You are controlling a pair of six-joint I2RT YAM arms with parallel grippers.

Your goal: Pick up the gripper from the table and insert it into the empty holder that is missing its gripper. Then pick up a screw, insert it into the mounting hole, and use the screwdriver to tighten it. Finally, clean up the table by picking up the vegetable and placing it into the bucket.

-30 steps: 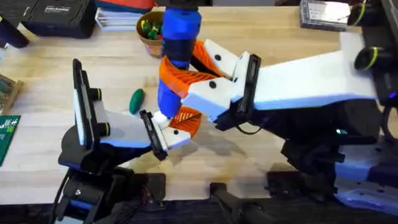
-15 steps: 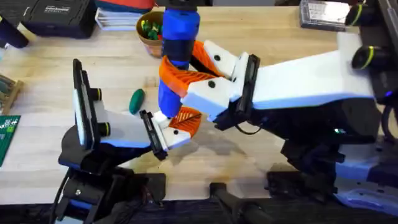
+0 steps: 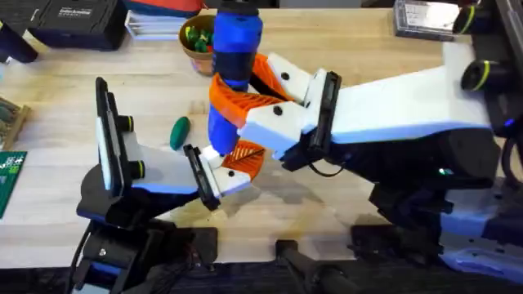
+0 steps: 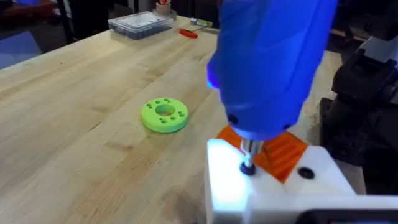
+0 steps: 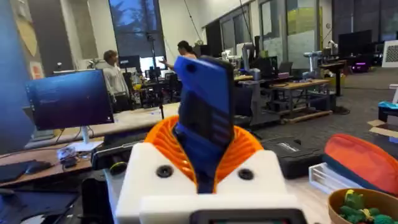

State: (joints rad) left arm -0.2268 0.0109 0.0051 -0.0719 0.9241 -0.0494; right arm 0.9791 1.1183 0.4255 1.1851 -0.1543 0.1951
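I see my right gripper (image 3: 245,110) with its ribbed orange pads pinched on the chunky blue screwdriver (image 3: 233,61), upright, bit down in the white plastic holder (image 4: 249,186). My left gripper (image 3: 233,167) includes that holder. The smooth green vegetable (image 3: 180,132) lies just left of the screwdriver on the plank-grained table (image 3: 65,122).

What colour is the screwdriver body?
Bright blue; the screwdriver shows best in the left wrist view.

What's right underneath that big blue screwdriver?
Under the screwdriver, its metal bit meets a dark screw head on a white finger base, with orange ribbed plastic just behind. Whether the screw is fully seated is hidden by the bit.
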